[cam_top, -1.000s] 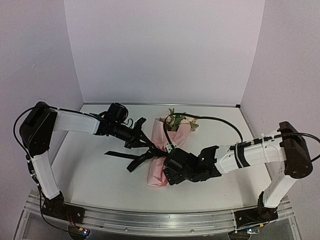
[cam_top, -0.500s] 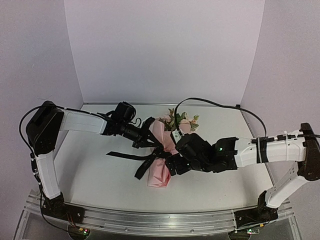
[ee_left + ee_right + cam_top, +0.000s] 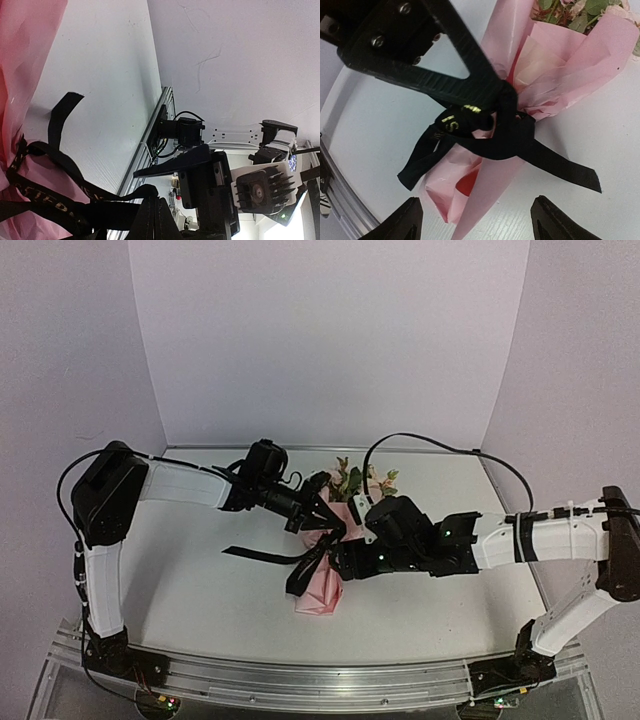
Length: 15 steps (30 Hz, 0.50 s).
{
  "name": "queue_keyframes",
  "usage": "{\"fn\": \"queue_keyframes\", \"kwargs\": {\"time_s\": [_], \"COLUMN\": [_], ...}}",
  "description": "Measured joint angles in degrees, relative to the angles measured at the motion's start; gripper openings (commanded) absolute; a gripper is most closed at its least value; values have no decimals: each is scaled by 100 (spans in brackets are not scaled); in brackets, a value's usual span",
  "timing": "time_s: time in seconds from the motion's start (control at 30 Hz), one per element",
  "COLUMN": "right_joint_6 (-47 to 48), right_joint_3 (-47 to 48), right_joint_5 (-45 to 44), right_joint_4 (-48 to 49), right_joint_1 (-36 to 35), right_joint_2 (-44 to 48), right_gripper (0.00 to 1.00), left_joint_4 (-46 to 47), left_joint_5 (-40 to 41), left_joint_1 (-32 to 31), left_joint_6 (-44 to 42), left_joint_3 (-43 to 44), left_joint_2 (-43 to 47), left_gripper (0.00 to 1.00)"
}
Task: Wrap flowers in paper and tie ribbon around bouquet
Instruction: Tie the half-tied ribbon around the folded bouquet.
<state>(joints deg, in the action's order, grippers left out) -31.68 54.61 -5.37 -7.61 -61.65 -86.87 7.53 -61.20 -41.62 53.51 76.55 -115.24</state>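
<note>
Blocks the knot on the bouquet (image 3: pixel 560 75) with the left end effector (image 3: pixel 500 94), clamped on the ribbon (image 3: pixel 560 167); holds the right end effector (image 3: pixel 477 222) spread wide above, empty.

The paper (image 3: pixel 570 55) is light pink, the ribbon (image 3: pixel 555 165) on it is black with pale gold lettering, and the flowers (image 3: pixel 575 12) have green leaves.

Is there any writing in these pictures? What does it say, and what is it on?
"IS" (roughly): gold letters on a loop of the black ribbon, right wrist view; the rest is folded away.
Gold letters along the same ribbon, left wrist view: too skewed to read.
Pink paper: no text.
</note>
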Motion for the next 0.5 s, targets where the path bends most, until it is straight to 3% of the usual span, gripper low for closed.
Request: {"fn": "queue_keyframes", "kwargs": {"time_s": [0.37, 0.5], "right_joint_6": [-152, -337], "right_joint_3": [240, 240], "right_joint_5": [569, 584], "right_joint_4": [280, 327], "right_joint_1": [-4, -4], "right_joint_2": [-459, -569], "right_gripper": [72, 59], "left_joint_4": [2465, 2885], "left_joint_5": [-485, -489], "left_joint_1": [6, 6], "left_joint_6": [2299, 2711], "left_joint_3": [-164, -199], "left_joint_2": [-208, -302], "left_gripper": [0, 0]}}
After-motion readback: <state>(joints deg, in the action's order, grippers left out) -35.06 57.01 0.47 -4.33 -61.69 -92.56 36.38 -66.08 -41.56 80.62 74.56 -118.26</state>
